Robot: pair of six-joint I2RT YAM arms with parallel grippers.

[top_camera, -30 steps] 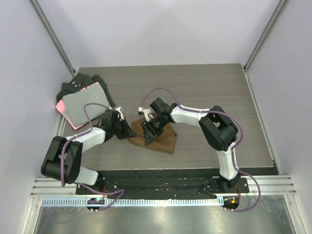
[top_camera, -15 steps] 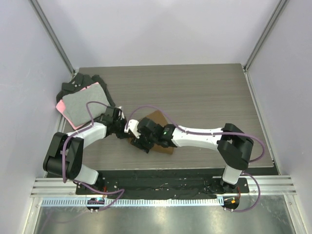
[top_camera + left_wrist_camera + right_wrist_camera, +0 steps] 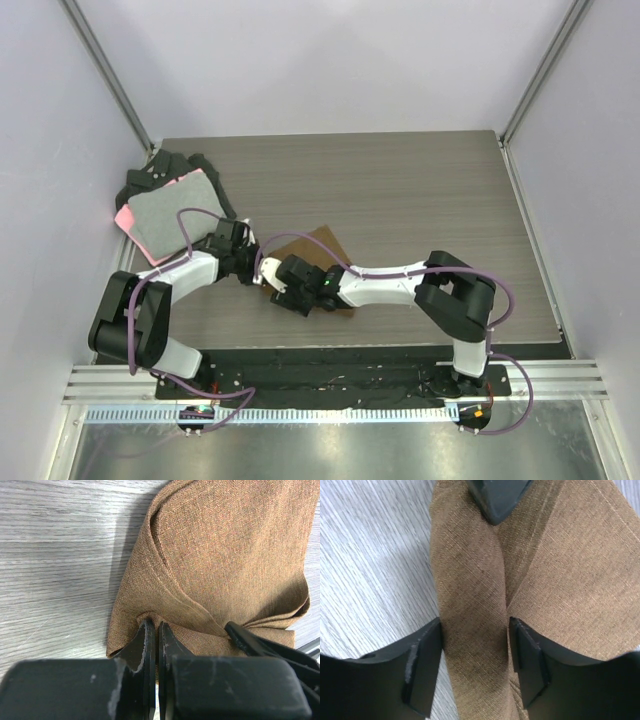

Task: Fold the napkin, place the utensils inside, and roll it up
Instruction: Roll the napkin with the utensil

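The brown napkin [image 3: 318,245] lies partly rolled near the middle of the table, most of it covered by the right arm. My left gripper [image 3: 256,272] is at its left end, with jaws shut on a bunched fold of the napkin [image 3: 225,555] at the left gripper's [image 3: 153,626] tips. My right gripper [image 3: 288,292] is low over the near-left part. In the right wrist view the right gripper [image 3: 475,622] straddles a rolled length of napkin [image 3: 570,580], a pad against each side. The utensils are hidden.
A grey cloth with a pink edge [image 3: 170,215] lies on black cloths [image 3: 150,180] at the back left corner. The left gripper's fingertip [image 3: 495,500] shows just beyond the right jaws. The table's near edge [image 3: 330,358] is close behind both grippers.
The right arm turned its wrist at the napkin's near-left end, jaws widening. The left gripper shifted slightly right, still shut.
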